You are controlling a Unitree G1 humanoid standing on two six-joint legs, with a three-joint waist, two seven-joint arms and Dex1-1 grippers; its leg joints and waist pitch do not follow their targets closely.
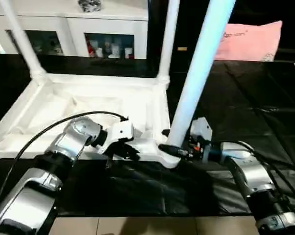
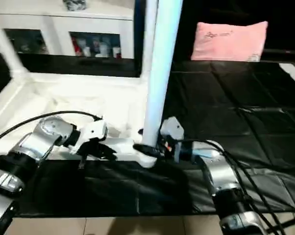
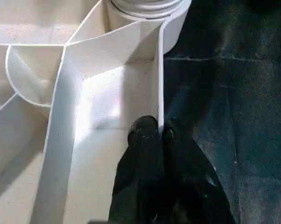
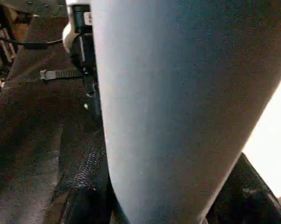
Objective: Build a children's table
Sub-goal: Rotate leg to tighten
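The children's table [image 1: 88, 105] lay upside down on a surface covered in black sheeting [image 1: 245, 122], ribbed underside up, with two legs already standing in the far corner sockets. A third leg [image 1: 199, 73] rose from the near corner socket [image 1: 164, 155], leaning slightly — by the look of it, this was the seating step.

To do it well, the tube probably needed to be brought square to the socket and pushed straight down, perhaps with a slight twist, while the top was kept from sliding on the slick sheet. Pushing on a tilted leg could jam it or lever the corner up.

The right end effector [image 1: 173, 143] gripped that leg low, just above the socket, its fingers spread about halfway around the tube. The left end effector [image 3: 152, 133] had its fingers pressed together, pinching the thin raised rim [image 3: 160, 70] of the table near the same corner — a brace against the push.
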